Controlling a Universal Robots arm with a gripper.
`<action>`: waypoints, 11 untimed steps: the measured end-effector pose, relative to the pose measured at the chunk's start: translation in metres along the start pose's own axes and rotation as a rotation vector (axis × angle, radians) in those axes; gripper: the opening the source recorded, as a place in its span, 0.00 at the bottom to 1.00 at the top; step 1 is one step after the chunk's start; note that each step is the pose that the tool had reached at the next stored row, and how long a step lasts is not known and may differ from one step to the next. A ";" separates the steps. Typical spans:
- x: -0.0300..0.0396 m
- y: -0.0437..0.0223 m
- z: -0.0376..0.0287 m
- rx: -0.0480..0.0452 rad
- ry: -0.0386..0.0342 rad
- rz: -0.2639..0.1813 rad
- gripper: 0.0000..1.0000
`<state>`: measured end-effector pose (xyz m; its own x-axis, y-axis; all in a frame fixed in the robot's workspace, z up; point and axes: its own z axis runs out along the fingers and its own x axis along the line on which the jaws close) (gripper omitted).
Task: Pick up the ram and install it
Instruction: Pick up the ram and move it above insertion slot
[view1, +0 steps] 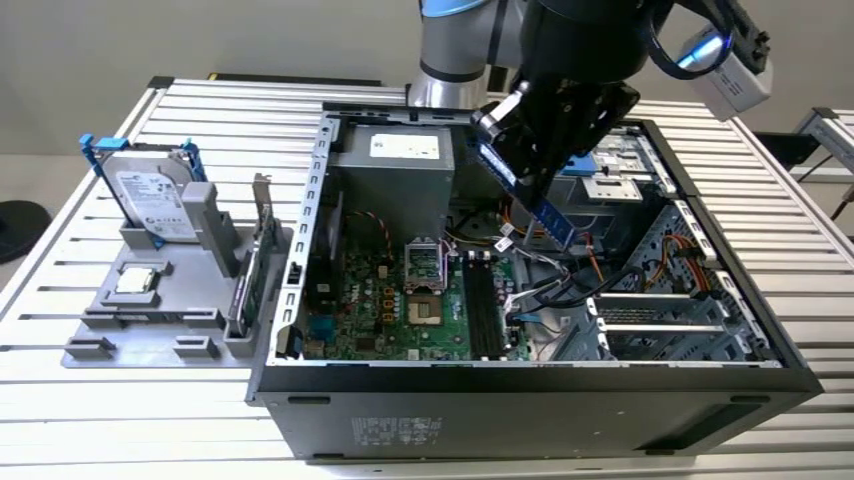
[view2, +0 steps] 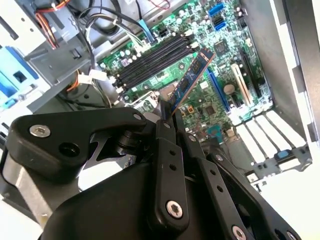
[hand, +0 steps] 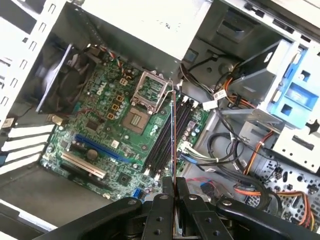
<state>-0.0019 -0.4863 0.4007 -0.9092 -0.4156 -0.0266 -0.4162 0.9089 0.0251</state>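
My gripper (view1: 518, 158) hangs over the open computer case (view1: 400, 385), shut on the ram (view1: 541, 200). The ram is a thin blue-faced board stick, tilted, with its lower end pointing down into the case above the cables. In the second wrist view the ram (view2: 192, 74) sticks out from between the black fingertips (view2: 165, 125) toward the motherboard. Edge-on in the first wrist view, the ram (hand: 173, 135) lines up roughly along the black memory slots (hand: 164, 140), still well above them. The slots (view1: 483, 305) lie beside the processor socket (view1: 422, 262).
A grey fixture (view1: 147, 325) at the exterior view's left holds a silver hard drive in a blue frame (view1: 147, 195) and an upright card (view1: 260, 255). Inside the case, loose cables (view1: 574, 285) run close to the slots. The power supply (view1: 394, 165) stands at the far end.
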 end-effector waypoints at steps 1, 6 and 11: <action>0.0000 0.0000 0.0000 0.0004 -0.0004 0.015 0.00; 0.0000 0.0000 0.0000 0.0025 -0.0024 0.095 0.00; 0.0000 0.0000 0.0000 0.0046 -0.0044 0.174 0.00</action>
<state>-0.0019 -0.4863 0.4007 -0.9674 -0.2518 -0.0266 -0.2525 0.9673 0.0251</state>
